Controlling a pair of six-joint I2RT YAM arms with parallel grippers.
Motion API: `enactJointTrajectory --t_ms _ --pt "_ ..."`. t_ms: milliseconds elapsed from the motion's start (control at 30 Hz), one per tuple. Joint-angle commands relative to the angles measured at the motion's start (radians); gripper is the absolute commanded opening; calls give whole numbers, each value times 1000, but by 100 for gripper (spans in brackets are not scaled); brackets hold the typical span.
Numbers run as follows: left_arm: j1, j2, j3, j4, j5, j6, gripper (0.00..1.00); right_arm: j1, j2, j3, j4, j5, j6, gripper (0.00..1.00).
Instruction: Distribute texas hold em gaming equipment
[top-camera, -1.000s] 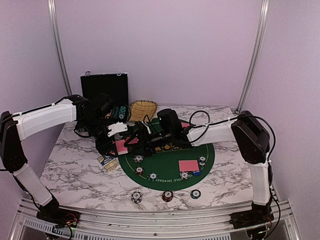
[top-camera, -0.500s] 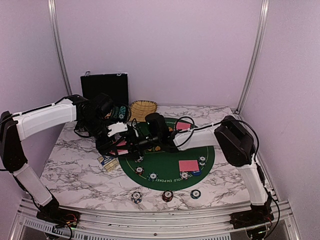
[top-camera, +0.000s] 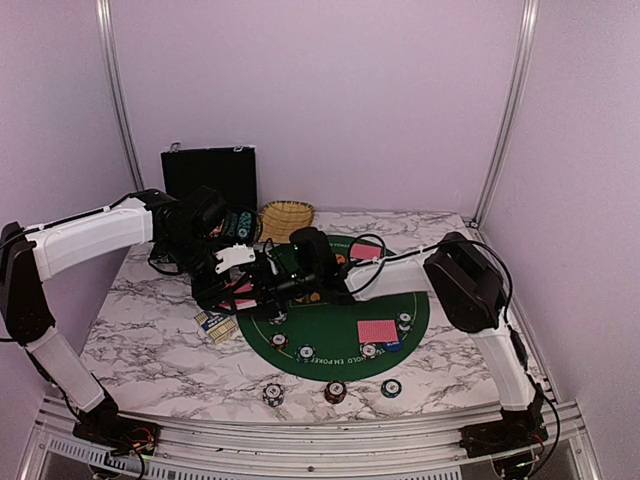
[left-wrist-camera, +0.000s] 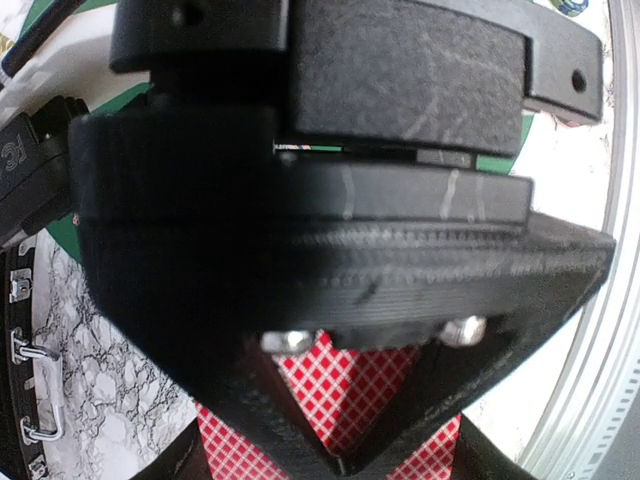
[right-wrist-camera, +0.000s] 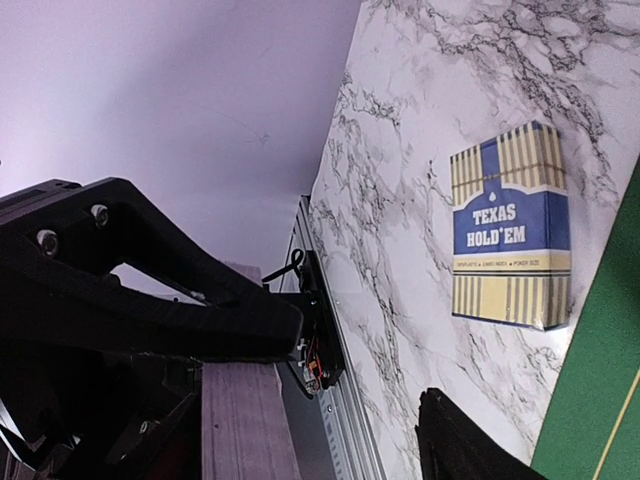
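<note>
A black case (top-camera: 210, 172) and a straw basket (top-camera: 287, 215) stand at the far edge of the tabletop (top-camera: 150, 340). The right tool (right-wrist-camera: 360, 370) blocks most of the left wrist view. The left tool (top-camera: 236, 284) is clamped on red-backed playing cards (left-wrist-camera: 320, 395) over the left rim of the green mat (top-camera: 340, 335). The right tool's fingers are spread and grip nothing; it sits just beside the cards. A card box (right-wrist-camera: 510, 225) lying on the tabletop reads "TEXAS HOLD'EM".

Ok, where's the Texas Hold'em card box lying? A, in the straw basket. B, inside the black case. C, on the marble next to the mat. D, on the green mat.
C: the card box lies flat on the marble tabletop, just off the edge of the green mat.
</note>
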Motion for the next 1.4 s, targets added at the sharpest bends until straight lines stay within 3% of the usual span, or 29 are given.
enactJointTrajectory --t_ms 0,1367 --pt "-1 -18 20 -25 20 -1 0 -28 -38 -44 -42 34 -33 67" --pt "-1 -20 3 -25 -1 4 0 -77 -209 -189 -57 28 -96 19"
